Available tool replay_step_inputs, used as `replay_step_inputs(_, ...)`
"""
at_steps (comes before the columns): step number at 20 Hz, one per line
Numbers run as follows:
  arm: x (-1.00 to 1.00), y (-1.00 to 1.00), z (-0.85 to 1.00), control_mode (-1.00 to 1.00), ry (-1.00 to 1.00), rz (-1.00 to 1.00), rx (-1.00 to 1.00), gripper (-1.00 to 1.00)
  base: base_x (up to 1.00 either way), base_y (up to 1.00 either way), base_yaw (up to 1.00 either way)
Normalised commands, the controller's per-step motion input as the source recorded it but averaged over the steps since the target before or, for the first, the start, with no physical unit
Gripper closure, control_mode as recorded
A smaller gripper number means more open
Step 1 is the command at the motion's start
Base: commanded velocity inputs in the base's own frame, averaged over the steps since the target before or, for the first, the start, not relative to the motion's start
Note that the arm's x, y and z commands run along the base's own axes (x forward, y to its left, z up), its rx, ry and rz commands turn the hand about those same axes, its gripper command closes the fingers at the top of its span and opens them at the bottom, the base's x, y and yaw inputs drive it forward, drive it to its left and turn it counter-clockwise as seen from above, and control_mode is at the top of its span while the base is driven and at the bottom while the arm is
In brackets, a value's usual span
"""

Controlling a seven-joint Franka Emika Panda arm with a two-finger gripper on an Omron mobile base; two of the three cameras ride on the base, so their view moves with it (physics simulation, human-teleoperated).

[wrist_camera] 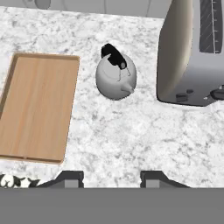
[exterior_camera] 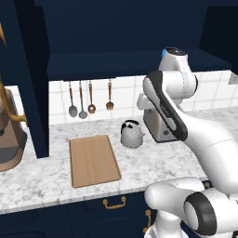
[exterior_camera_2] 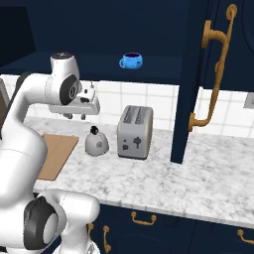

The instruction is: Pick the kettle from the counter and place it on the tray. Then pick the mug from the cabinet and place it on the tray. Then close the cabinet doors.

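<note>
Right base view has nothing finished: the cabinet gapes across the top, its door swung out right of centre, the tray lies bare at left, the kettle sits mid-counter beside it under the parted, empty pincer, and the mug waits on the shelf

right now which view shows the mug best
The right base view: the mug stands in plain sight on the cabinet shelf, handle visible. In the left base view the arm's top joint covers all but a blue sliver.
</note>
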Motion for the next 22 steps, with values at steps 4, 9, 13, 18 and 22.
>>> replay_step_inputs(4,-0.02,0.05,-0.73,-1.00,0.00,0.00,-0.06,-1.00,0.00,0.00,0.00)
replay_step_inputs(9,0.00,0.09,-0.88,-1.00,-0.01,0.00,-0.09,-1.00,0.00,0.00,0.00)
replay_step_inputs(13,0.00,0.00,0.00,-1.00,0.00,0.00,0.00,-1.00,0.00,0.00,0.00)
replay_step_inputs(18,0.08,0.00,-0.07,-1.00,-0.02,0.00,0.00,-1.00,0.00,0.00,0.00)
replay_step_inputs(22,0.54,0.04,-0.07,-1.00,0.00,0.00,0.00,-1.00,0.00,0.00,0.00)
